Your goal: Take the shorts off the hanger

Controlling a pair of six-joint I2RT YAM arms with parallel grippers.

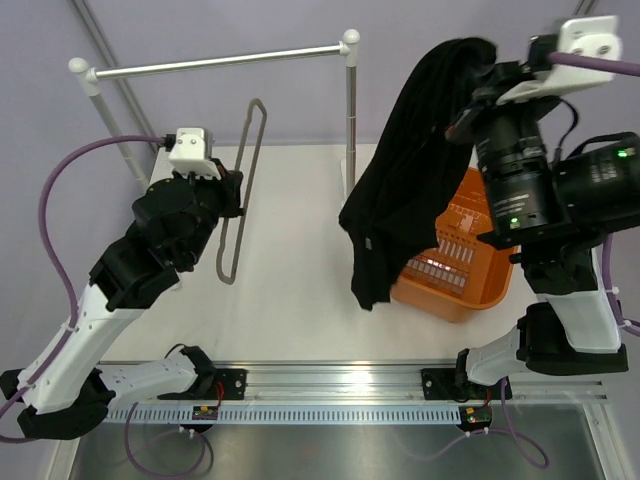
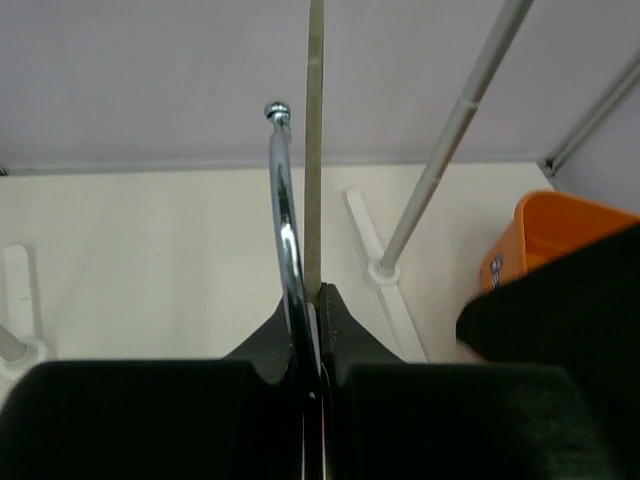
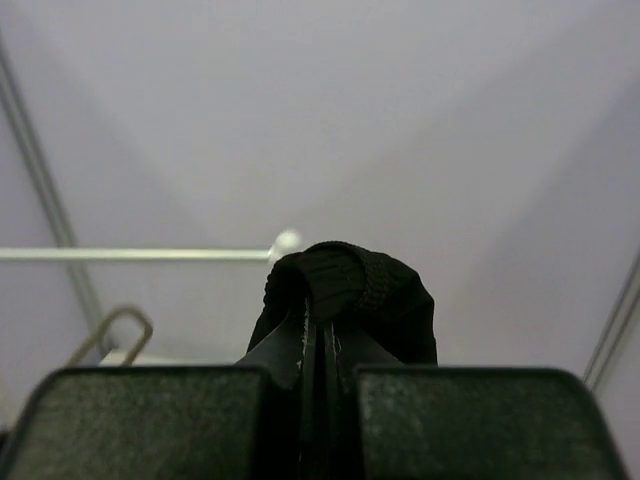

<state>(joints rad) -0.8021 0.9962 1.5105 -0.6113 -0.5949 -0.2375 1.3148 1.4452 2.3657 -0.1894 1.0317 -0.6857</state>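
- The left gripper (image 2: pixel 312 330) was clamped on the thin grey-brown loop hanger (image 1: pixel 243 190), holding it upright over the white table (image 1: pixel 300 300).
- The right gripper (image 3: pixel 318 345) pinched the black soft fabric shorts (image 1: pixel 410 160), which hung freely above the orange plastic basket (image 1: pixel 455 265), well apart from the hanger.

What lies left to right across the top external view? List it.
Left hand shut on the hanger → rack's upright post → the shorts, held up by the right hand → orange basket.
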